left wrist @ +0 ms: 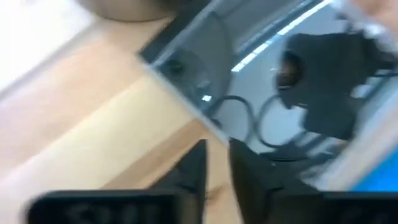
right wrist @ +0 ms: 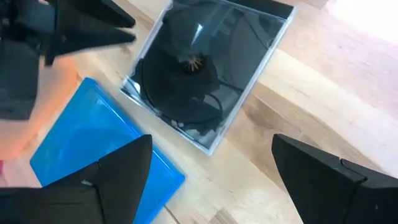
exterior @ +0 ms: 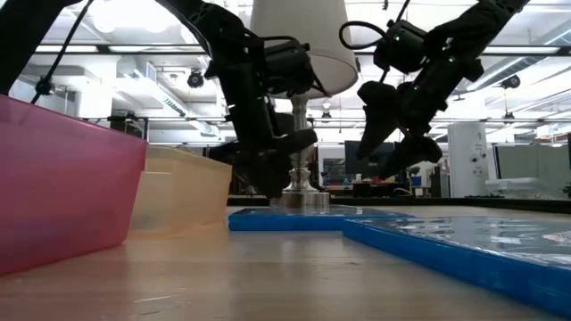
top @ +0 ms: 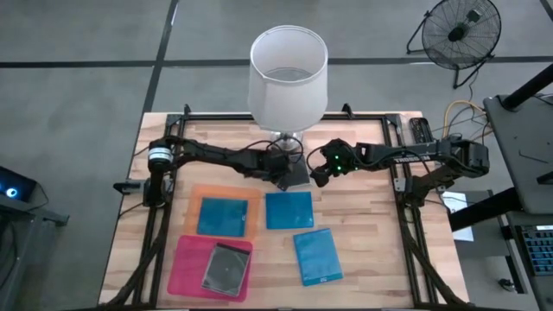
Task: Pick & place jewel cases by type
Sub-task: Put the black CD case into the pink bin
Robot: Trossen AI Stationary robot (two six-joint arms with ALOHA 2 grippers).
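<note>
Picking: left gripper (top: 283,177) closing beside dark jewel case (right wrist: 208,74) edge; right gripper (right wrist: 211,180) agape just above. Next, lifting toward pink bin (top: 186,268).

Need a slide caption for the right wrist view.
Right gripper, fingers open, hovers over a dark jewel case lying beside a blue jewel case.

No readable text, label, brand, number or sign on anything in view.
</note>
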